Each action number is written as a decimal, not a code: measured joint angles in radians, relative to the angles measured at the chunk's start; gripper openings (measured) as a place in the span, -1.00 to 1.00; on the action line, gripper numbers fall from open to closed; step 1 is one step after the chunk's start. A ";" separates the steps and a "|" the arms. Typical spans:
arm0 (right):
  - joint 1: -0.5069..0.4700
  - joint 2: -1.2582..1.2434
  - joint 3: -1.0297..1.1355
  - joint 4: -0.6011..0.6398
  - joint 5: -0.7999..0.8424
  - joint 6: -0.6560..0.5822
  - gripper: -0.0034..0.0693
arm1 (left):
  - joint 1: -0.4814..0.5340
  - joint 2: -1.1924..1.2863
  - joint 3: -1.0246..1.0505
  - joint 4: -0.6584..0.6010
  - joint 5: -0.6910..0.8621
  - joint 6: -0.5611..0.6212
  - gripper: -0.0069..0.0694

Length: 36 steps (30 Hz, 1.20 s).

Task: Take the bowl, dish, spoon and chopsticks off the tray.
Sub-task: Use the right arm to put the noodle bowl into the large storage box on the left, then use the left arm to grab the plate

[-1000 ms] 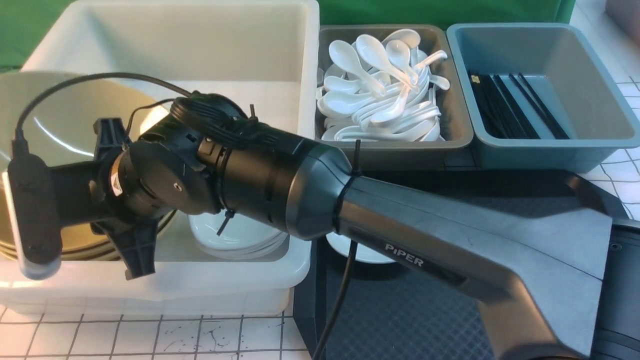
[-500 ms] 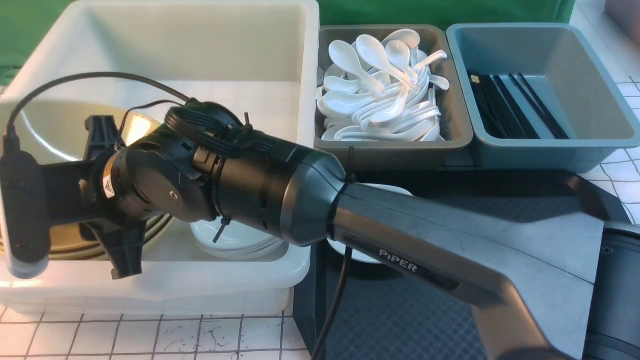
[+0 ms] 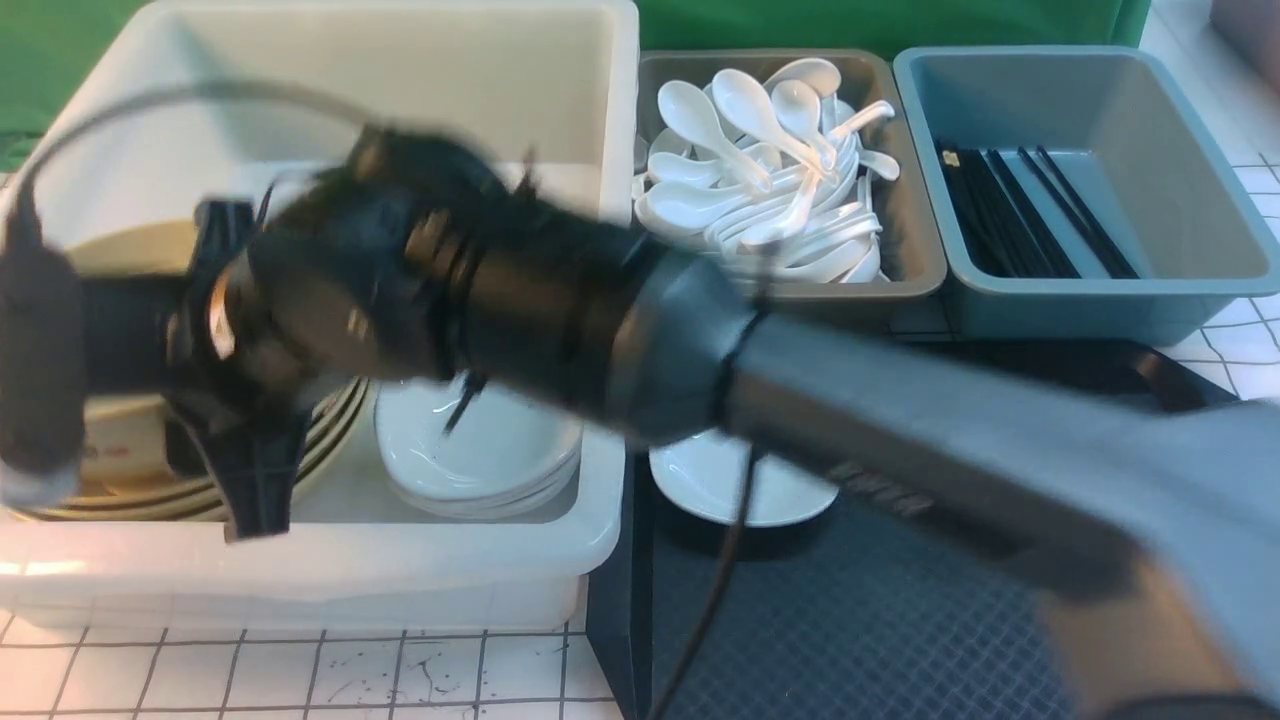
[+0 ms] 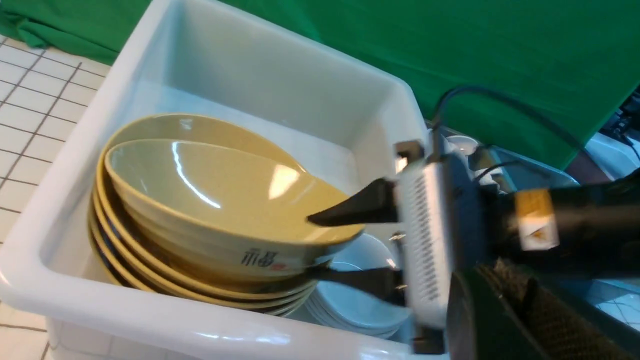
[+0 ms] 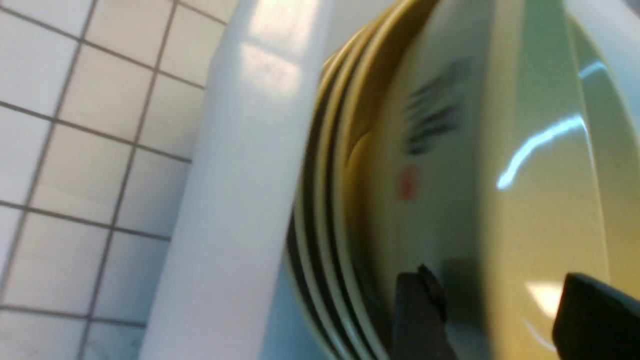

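Note:
The tan bowl (image 4: pixel 210 190) lies tilted on top of a stack of like bowls inside the white tub (image 3: pixel 400 575). My right gripper (image 4: pixel 317 247) is open. One finger is inside the bowl's rim and the other is under it, which the right wrist view (image 5: pixel 495 275) also shows. The white dish (image 3: pixel 740 480) sits on the black tray (image 3: pixel 900 620), partly under my right arm. No spoon or chopsticks show on the tray. My left gripper (image 4: pixel 505 320) is outside the front view, shut on nothing.
A stack of white dishes (image 3: pixel 480 450) sits in the tub beside the bowls. A grey bin (image 3: pixel 905 250) holds several white spoons. A blue-grey bin (image 3: pixel 1180 290) holds several black chopsticks. My right arm crosses over the tray.
My right gripper opened. The arm is now blurred with motion and has risen a little, uncovering more of the white dish.

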 joint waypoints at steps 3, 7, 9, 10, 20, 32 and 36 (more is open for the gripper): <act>0.000 -0.082 -0.006 -0.018 0.154 0.041 0.12 | 0.000 0.000 0.000 -0.018 -0.031 0.018 -0.82; 0.000 -0.177 -0.008 -0.039 0.360 0.098 0.09 | 0.000 0.004 0.000 -0.077 -0.057 0.044 -0.82; 0.000 -0.218 -0.008 -0.042 0.459 0.132 0.03 | 0.000 0.021 0.000 -0.117 -0.057 0.073 -0.82; 0.000 -0.235 -0.008 -0.045 0.484 0.148 -0.02 | 0.000 0.036 0.000 -0.142 -0.057 0.090 -0.82; 0.000 -0.472 0.123 -0.198 0.485 0.486 -0.62 | 0.000 0.275 0.000 -0.386 -0.062 0.311 -0.82; 0.000 -1.007 0.727 -0.220 0.485 0.779 -0.73 | 0.000 0.576 0.000 -0.668 -0.152 0.640 -0.82; 0.000 -1.210 0.874 -0.212 0.485 0.908 -0.73 | -0.001 0.737 -0.001 -0.828 -0.235 0.776 -0.82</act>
